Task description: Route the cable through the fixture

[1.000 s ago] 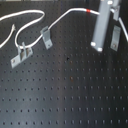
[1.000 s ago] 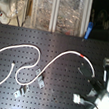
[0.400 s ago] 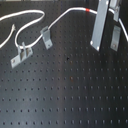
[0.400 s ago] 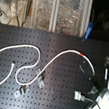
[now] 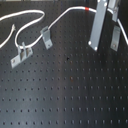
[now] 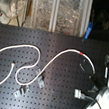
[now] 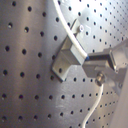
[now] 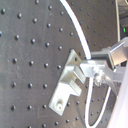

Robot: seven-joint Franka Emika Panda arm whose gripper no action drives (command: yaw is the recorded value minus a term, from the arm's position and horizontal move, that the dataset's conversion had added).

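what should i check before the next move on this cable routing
1. Cable on the board, red band visible near the arm: ok.
2. Cable untangled: ok, one clean S-curve in the second exterior view.
3. Cable through the two small fixtures: ok, it passes through them in the first exterior view.
4. Cable at the clip in the first wrist view: not ok, it crosses the clip's top, unseated.
5. Gripper holding the cable: ok.

Soft low-resolution frames, even overhead light, pale sheen on the dark board (image 5: 65, 95), bright glare on shelves (image 6: 57, 10), wrist views blurred, perhaps motion, faint shadows
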